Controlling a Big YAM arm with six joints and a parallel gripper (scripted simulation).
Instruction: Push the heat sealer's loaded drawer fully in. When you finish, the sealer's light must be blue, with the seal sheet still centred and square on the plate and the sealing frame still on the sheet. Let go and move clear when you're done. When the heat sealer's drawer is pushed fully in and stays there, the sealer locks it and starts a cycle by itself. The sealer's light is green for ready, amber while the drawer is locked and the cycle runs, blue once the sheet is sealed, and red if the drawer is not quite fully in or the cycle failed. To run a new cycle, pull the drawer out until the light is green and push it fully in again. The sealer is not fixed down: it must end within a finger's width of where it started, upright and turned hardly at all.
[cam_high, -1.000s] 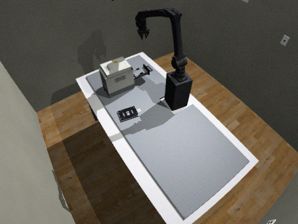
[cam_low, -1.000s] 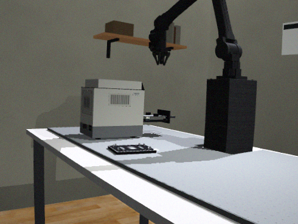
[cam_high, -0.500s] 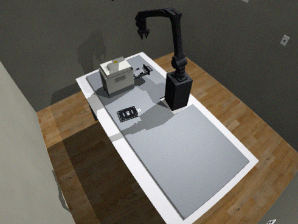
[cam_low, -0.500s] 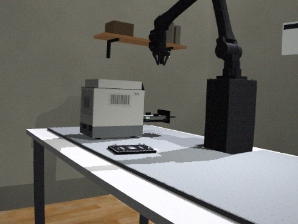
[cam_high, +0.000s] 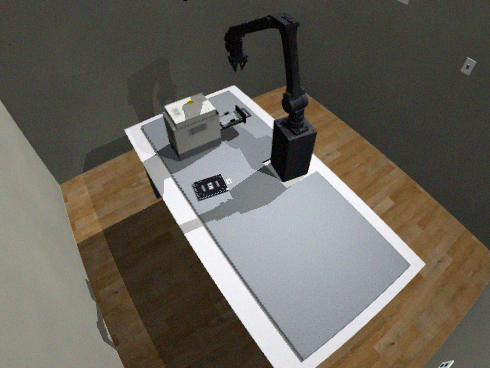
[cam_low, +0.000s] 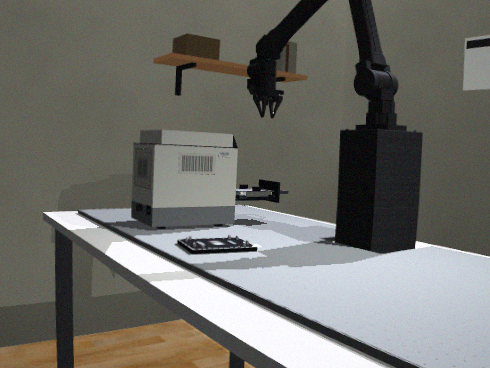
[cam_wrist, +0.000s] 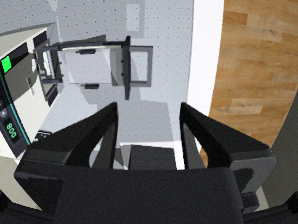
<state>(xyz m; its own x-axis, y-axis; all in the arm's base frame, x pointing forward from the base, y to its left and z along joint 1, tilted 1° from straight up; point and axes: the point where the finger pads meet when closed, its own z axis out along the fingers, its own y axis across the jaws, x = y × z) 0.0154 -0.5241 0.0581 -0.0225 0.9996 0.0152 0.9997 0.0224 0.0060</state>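
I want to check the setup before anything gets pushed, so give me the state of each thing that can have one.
Sealer: upright on the mat.
Sealer light: green.
Drawer: pulled out, not pushed in.
Hand: part open, holding nothing, hanging above the drawer, touching nothing.
Black frame: lying flat on the mat, in front of the sealer.

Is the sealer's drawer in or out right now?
Out. The drawer sticks out from the heat sealer toward the arm's base, and the light shows green.
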